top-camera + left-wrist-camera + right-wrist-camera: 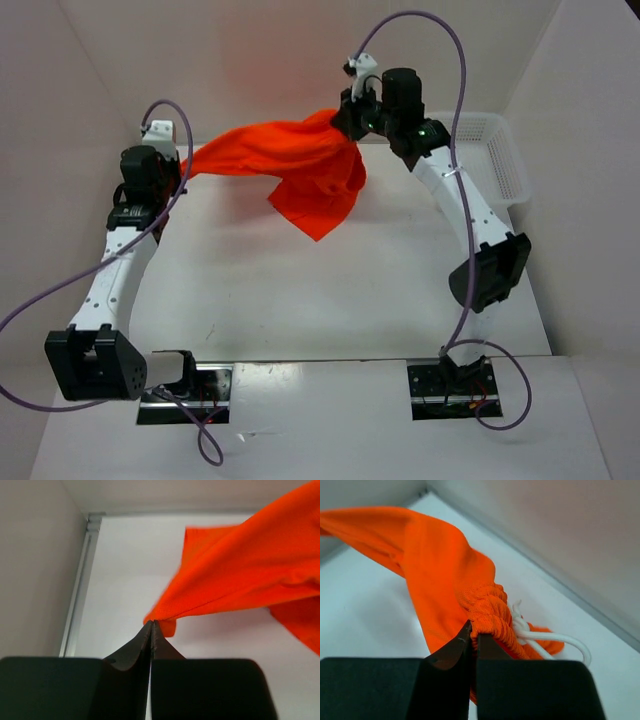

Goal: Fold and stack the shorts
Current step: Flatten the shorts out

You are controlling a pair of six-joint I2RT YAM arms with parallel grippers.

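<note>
The shorts [300, 165] hang stretched between left hand [152, 624] and right hand [473, 631], each clamped tight on them.

The shorts [290, 160] are bright orange-red, unfolded and bunched, hanging stretched in the air above the surface [250, 270], white drawstring [545, 639] poking out at the gathered waistband.

White table [300, 300]: flat, matte surface. White plastic basket [508, 165]: lattice-sided, upright at the table's far right, close to the right wall. Plain white walls [250, 50] enclose the table on three sides. A pale metal rail [80, 587] runs along the left wall's base.
</note>
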